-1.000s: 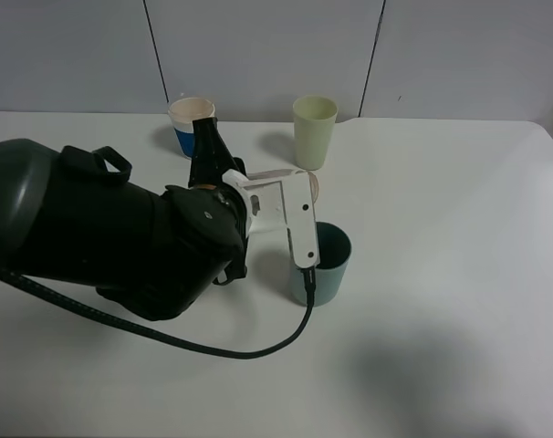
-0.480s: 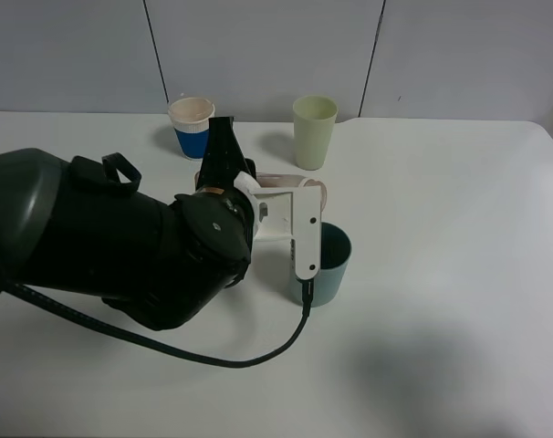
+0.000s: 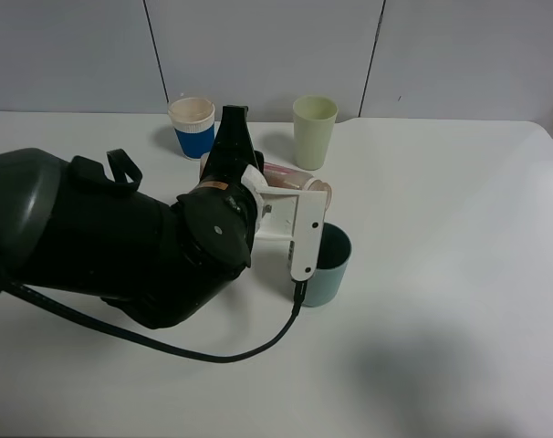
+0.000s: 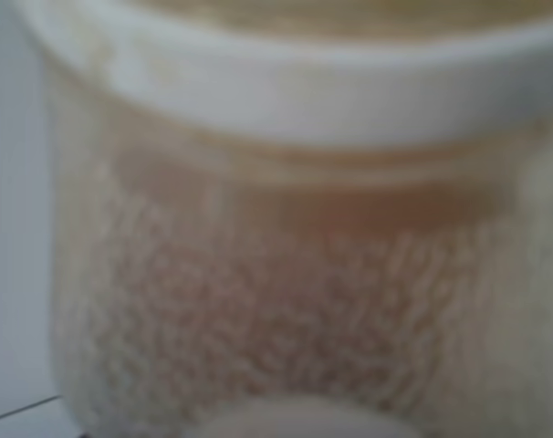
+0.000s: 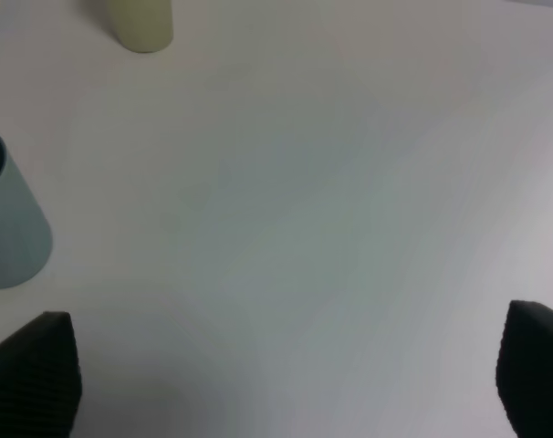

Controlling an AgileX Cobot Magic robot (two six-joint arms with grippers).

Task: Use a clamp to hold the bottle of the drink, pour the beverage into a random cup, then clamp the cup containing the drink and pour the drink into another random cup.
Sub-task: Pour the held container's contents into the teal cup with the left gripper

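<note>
My left clamp (image 3: 281,196), white jaws on a bulky black arm, is shut on the bottle (image 3: 293,175). The bottle lies tipped on its side with its neck pointing right, just above the back rim of the teal-green tumbler (image 3: 326,265). The bottle (image 4: 295,274) fills the left wrist view, blurred, with the brown beverage (image 4: 349,205) tinting it below the neck. No stream of liquid shows. The tall pale yellow-green cup (image 3: 314,130) stands behind, upright. My right gripper (image 5: 286,383) is open over bare table, with the teal tumbler (image 5: 7,228) and the pale cup (image 5: 141,23) beyond it.
A white paper cup with a blue band (image 3: 193,126) stands at the back left, close to the left arm. A black cable (image 3: 213,351) loops over the white table (image 3: 441,274) in front of the teal tumbler. A grey panelled wall closes the back.
The left wrist has rolled and the clamp has shifted slightly back. The bottle has tipped further onto its side, with more of it showing above the teal tumbler. The cups have not moved.
</note>
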